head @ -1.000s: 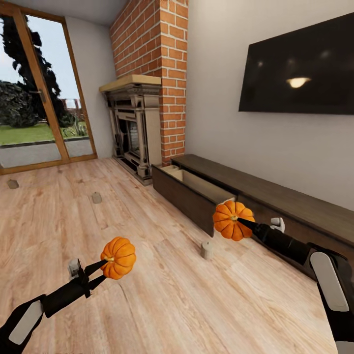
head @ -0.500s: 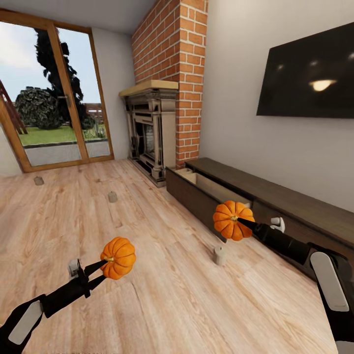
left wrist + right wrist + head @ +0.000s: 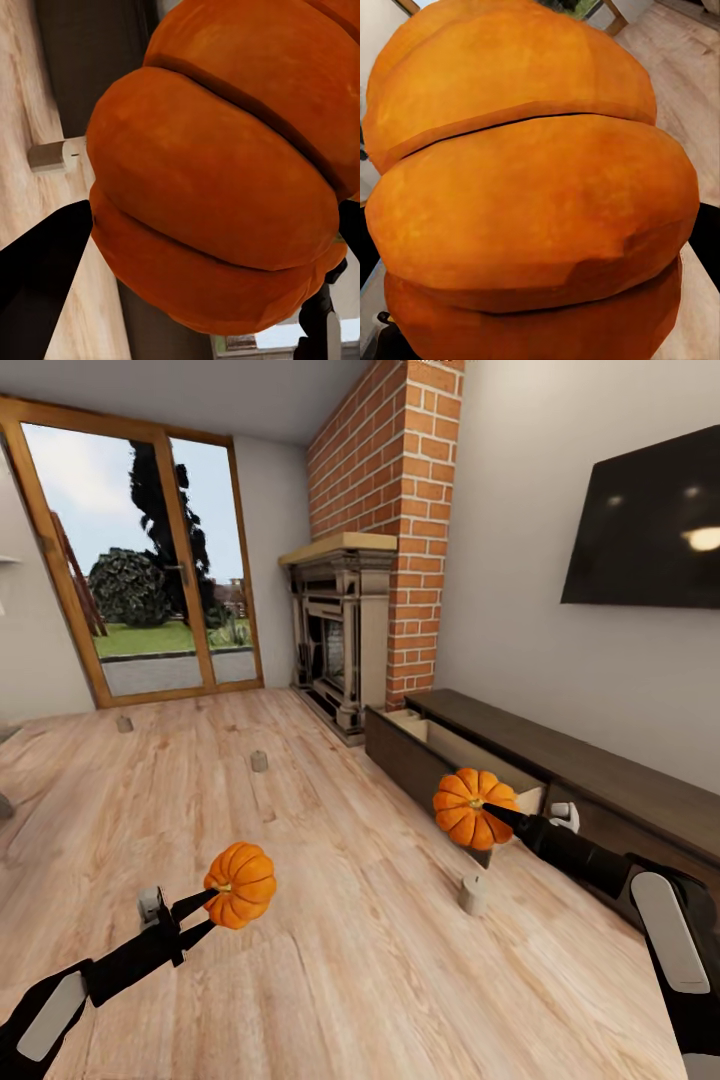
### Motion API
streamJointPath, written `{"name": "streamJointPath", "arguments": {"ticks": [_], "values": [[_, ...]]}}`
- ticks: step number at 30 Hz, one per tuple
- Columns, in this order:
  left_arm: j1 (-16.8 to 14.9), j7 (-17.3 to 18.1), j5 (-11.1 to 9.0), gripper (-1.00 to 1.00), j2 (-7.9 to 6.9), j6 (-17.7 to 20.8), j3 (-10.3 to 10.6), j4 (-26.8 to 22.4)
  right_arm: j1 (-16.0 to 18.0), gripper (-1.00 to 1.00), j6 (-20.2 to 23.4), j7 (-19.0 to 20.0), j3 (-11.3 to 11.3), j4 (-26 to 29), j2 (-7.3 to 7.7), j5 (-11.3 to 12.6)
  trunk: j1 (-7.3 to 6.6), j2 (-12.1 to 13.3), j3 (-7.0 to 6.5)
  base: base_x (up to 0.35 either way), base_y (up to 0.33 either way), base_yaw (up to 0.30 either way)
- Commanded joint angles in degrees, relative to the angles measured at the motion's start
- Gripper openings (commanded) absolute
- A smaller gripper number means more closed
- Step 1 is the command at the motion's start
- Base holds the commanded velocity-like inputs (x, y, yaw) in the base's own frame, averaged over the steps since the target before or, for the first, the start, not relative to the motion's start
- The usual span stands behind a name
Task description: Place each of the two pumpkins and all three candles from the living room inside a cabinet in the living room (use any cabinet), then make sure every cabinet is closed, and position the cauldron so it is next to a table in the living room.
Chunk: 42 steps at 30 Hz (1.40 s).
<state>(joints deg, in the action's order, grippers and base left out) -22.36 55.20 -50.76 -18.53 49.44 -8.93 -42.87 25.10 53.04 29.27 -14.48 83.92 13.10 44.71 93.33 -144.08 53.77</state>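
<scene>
My left gripper [image 3: 212,905] is shut on an orange ribbed pumpkin [image 3: 241,884], held above the wooden floor; the same pumpkin [image 3: 225,172] looms large in the left wrist view. My right gripper [image 3: 487,812] is shut on the second pumpkin [image 3: 474,807], held just in front of the long dark-brown cabinet [image 3: 600,780], whose farthest drawer [image 3: 440,755] stands open with a pale interior. That pumpkin [image 3: 532,180] fills most of the right wrist view. Three candles stand on the floor: one [image 3: 473,894] below the right pumpkin, one [image 3: 260,761] mid-floor, one [image 3: 124,724] near the glass doors.
A brick chimney with a fireplace [image 3: 340,630] stands past the cabinet's far end. A dark TV [image 3: 650,530] hangs on the wall above the cabinet. Glass patio doors [image 3: 140,570] close the far side. Wooden floor stretches between my arms.
The whole view has swung left, so the room slid right in the picture. Both grippers and their pumpkins keep the same place in the view.
</scene>
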Motion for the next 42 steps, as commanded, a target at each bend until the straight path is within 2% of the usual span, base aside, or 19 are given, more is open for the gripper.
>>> {"name": "streamJointPath", "arguments": {"ticks": [1, 9, 21, 27, 42], "values": [[0.0, 0.1, -0.2, -1.0, 0.01, 0.3, -0.1, 0.0, 0.0, -1.0, 0.3, 0.3, -0.1, 0.0, 0.0, -0.1, 0.0, 0.0, -0.02, 0.114, 0.0, 0.204], [0.0, 0.1, -0.2, -1.0, 0.01, 0.3, -0.1, 0.2, 0.0, -1.0, 0.3, 0.3, 0.0, 0.0, 0.0, -0.1, 0.0, 0.0, -0.59, 0.274, 0.0, 0.192], [0.0, 0.2, -0.2, -1.0, 0.07, 0.3, -0.1, 0.3, 0.0, -1.0, 0.3, 0.2, 0.0, 0.1, -0.02, -0.2, 0.0, 0.0, -0.44, 0.327, 0.016, 0.021], [0.0, 0.1, -0.2, -1.0, 0.07, 0.3, -0.1, 0.4, 0.0, -1.0, 0.3, -1.0, 0.1, 0.0, -0.05, -0.2, 0.0, 0.0, -0.15, 0.289, 0.153, 0.135], [-0.1, 0.1, -0.2, -1.0, 0.07, 0.3, -0.1, 0.4, 0.0, -1.0, 0.3, -1.0, 0.1, 0.0, -0.02, -0.2, 0.0, 0.0, 0.48, 0.279, 0.185, 0.233]]}}
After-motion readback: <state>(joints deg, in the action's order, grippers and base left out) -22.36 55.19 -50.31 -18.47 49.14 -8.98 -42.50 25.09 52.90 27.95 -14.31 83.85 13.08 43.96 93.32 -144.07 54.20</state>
